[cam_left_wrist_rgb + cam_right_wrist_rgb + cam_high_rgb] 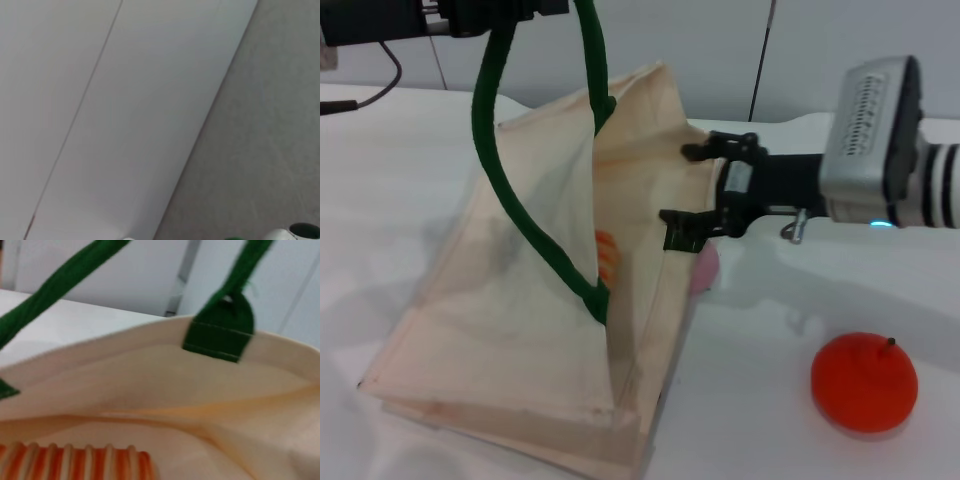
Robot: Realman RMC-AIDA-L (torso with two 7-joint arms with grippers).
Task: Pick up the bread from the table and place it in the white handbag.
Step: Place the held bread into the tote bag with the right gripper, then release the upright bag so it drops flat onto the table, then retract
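Your right claw hangs spread at the handbag mouth; the bread lies inside. Left claw: can't tell.

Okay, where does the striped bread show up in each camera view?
Head view: bread inside the open handbag, behind the green handle.
Left wrist view: not in it.
Right wrist view: bread at the bottom edge, inside the bag.
Shared landmark: the green handle.
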